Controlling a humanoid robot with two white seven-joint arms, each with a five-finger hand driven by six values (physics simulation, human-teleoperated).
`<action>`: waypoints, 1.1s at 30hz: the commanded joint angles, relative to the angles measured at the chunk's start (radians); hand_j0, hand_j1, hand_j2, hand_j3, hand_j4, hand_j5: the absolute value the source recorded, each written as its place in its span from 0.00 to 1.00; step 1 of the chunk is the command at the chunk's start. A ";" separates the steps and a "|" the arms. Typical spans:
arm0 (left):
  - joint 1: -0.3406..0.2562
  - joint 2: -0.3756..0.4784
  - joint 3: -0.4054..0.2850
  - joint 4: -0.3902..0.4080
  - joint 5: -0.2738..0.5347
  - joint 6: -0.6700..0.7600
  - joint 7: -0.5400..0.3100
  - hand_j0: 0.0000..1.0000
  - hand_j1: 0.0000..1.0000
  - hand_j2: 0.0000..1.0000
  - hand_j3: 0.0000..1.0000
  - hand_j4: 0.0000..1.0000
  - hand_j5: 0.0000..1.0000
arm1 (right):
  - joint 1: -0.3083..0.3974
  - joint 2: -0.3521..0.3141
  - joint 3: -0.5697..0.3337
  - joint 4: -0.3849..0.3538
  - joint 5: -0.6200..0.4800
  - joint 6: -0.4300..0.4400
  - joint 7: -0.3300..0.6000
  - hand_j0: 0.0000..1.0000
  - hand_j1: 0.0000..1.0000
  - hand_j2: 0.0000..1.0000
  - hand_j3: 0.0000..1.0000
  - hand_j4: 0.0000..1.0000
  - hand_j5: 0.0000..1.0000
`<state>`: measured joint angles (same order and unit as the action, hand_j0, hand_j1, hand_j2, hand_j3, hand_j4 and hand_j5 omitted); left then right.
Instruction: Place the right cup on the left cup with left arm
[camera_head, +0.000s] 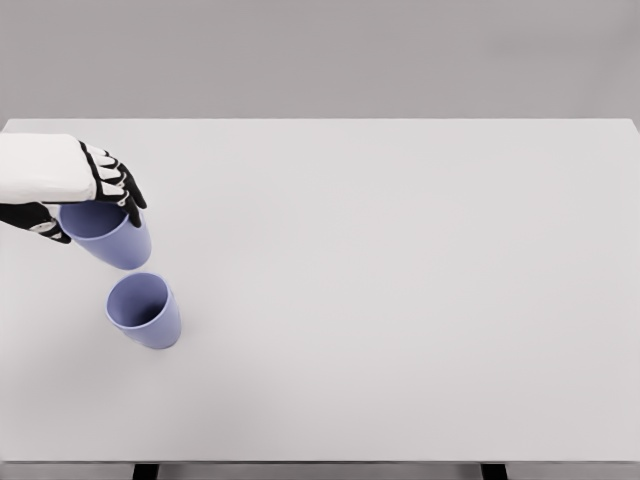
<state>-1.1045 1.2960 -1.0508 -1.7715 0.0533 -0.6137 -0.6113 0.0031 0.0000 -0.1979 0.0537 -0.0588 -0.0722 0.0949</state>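
Observation:
Two lavender cups are at the left, one standing on the white table (400, 280), the other held up above it. The farther cup (110, 236) is under my left hand (95, 205), whose fingers curl over its rim on the right while the thumb sits at its left side; the hand is shut on it. Its rim is partly hidden by the hand. The nearer cup (146, 311) stands upright and open just below and to the right of it, apart from the hand. My right arm does not appear in the head view.
The table's front edge runs along the bottom of the picture, its far edge near the top. Dark table legs (146, 470) show below the front edge.

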 joint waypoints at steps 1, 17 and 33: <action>0.000 0.005 0.000 0.000 0.029 0.003 0.000 0.64 0.64 0.64 0.64 0.64 0.64 | 0.000 0.000 0.000 0.000 0.001 0.000 0.000 1.00 1.00 1.00 1.00 1.00 1.00; 0.017 0.085 -0.017 0.000 0.066 0.003 0.000 0.64 0.64 0.64 0.64 0.64 0.64 | 0.000 0.000 0.000 0.000 0.001 -0.001 0.000 1.00 1.00 1.00 1.00 1.00 1.00; 0.015 0.094 -0.031 -0.006 0.076 0.003 0.000 0.61 0.61 0.61 0.61 0.61 0.61 | 0.000 0.000 0.000 0.000 -0.001 0.000 0.000 1.00 1.00 1.00 1.00 1.00 1.00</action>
<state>-1.0907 1.3913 -1.0794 -1.7752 0.1230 -0.6137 -0.6114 0.0031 0.0000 -0.1979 0.0537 -0.0591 -0.0724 0.0949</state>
